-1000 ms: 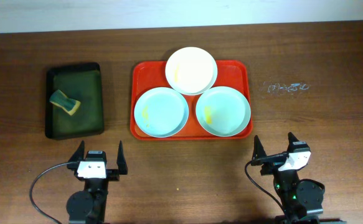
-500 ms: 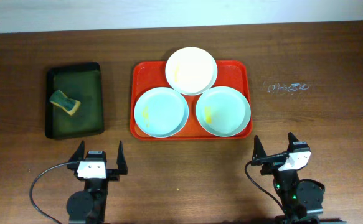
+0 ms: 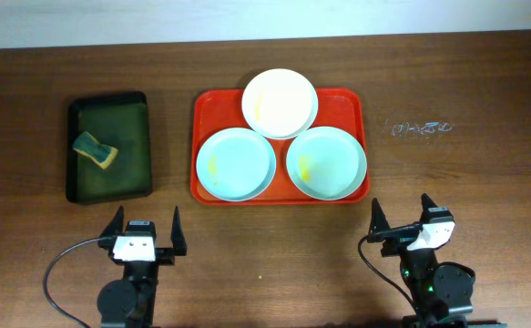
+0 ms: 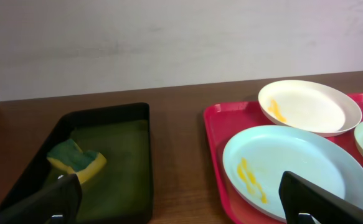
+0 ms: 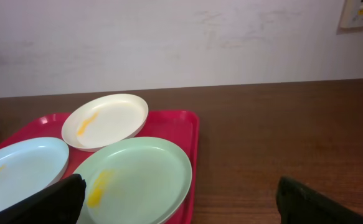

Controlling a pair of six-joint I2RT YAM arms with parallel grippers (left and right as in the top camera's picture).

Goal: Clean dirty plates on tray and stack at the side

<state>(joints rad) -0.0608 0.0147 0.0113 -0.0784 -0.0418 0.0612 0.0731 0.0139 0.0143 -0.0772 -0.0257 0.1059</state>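
The red tray [image 3: 349, 102] lies at the table's middle and holds three plates. The white plate [image 3: 280, 103] sits at the back, overlapping the two pale blue-green ones, the left plate [image 3: 236, 164] and the right plate [image 3: 327, 163]. Each has a yellow smear. My left gripper [image 3: 144, 228] is open and empty near the front edge, left of the tray. My right gripper [image 3: 402, 217] is open and empty at the front right. The left wrist view shows the left plate [image 4: 293, 168] and white plate [image 4: 309, 106]. The right wrist view shows the right plate [image 5: 137, 180] and the tray [image 5: 184, 124].
A dark green-black tray [image 3: 110, 178] stands left of the red tray and holds a green and yellow sponge [image 3: 96, 150], which also shows in the left wrist view [image 4: 75, 158]. A faint scribble mark [image 3: 417, 128] is on the table to the right.
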